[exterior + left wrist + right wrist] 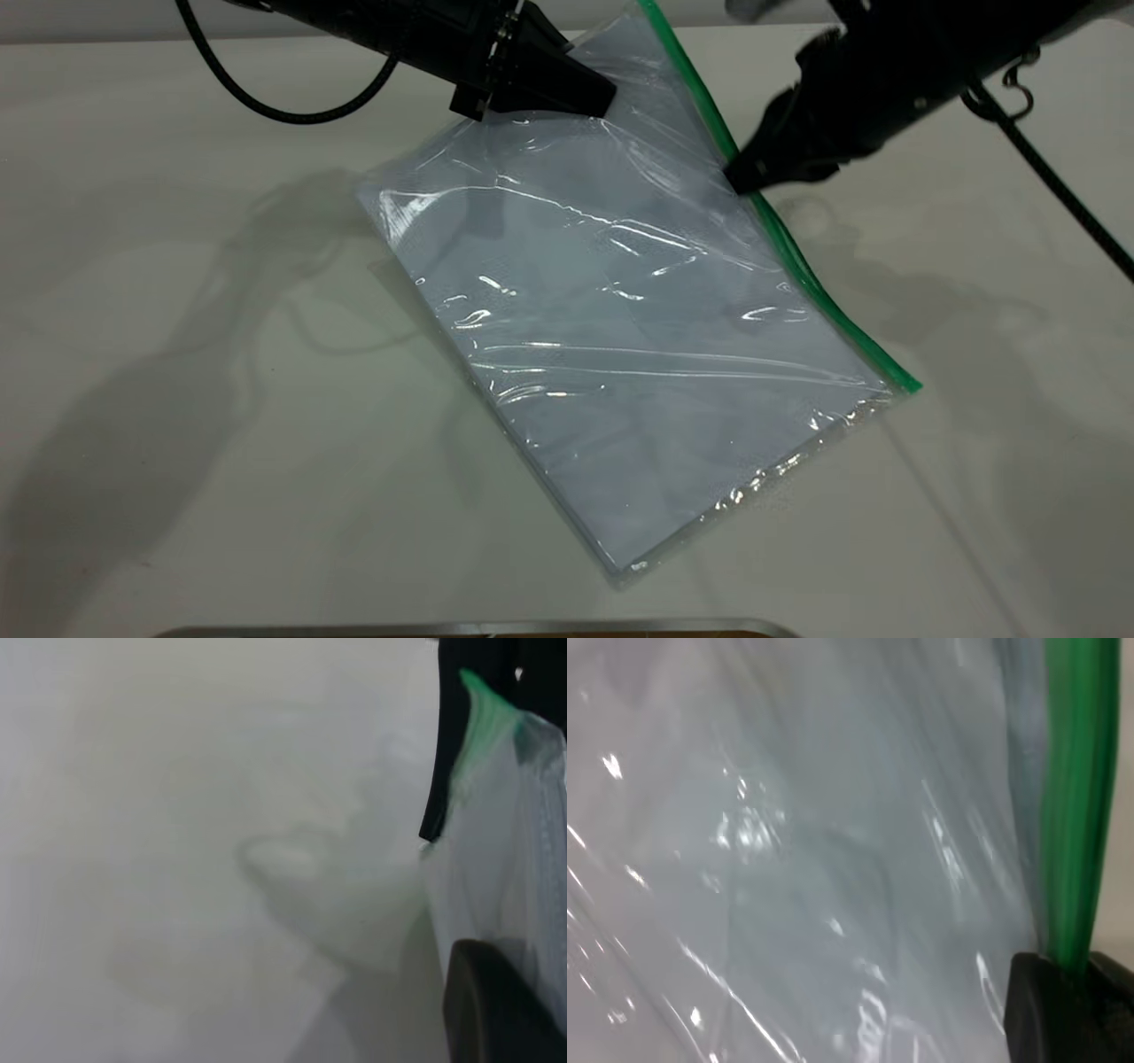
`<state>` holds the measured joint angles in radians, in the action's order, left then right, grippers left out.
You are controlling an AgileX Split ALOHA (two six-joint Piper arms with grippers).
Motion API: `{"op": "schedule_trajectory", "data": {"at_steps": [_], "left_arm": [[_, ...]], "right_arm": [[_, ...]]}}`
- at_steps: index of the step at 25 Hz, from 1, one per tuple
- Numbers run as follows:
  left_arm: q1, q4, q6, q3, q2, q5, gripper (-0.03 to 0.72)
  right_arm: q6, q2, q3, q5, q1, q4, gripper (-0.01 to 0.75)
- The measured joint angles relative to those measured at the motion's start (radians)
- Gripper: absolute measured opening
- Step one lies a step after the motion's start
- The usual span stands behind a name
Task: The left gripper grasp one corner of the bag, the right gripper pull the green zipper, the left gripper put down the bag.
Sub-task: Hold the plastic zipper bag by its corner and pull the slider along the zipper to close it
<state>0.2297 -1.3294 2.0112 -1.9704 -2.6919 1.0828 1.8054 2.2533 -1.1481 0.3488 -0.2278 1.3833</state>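
You had the clear rectangular plastic bag (620, 354) with white sheets inside lying slantwise on the pale table (177, 399), its far corner lifted off the surface. Your left gripper (585, 93), the black tapered one trailing a looped cable, was pinching that raised corner near the top end of the thin bright green zipper (797, 257); in the left wrist view a dark jaw lay against the green-tipped plastic. Your right gripper (753, 173) had its black jaws pressed together on the green strip partway down the long edge, and the right wrist view showed the strip running into the jaws. I judged you to be in the zipper-pulling step. Next you would have needed to draw the right gripper steadily along the strip while your left kept the corner taut.
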Motion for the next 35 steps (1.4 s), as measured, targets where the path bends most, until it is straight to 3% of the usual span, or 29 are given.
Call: {"op": "schedule_trajectory", "data": {"at_steps": [17, 35], "left_arm": [[-0.038, 0.066, -0.047, 0.0, 0.007, -0.065, 0.053], [-0.048, 0.212, -0.13, 0.0, 0.007, -0.12, 0.053]], "right_arm": [[-0.01, 0.037, 0.024, -0.143, 0.009, -0.053, 0.051], [-0.011, 0.036, 0.17, -0.349, 0.007, -0.054, 0.052]]}}
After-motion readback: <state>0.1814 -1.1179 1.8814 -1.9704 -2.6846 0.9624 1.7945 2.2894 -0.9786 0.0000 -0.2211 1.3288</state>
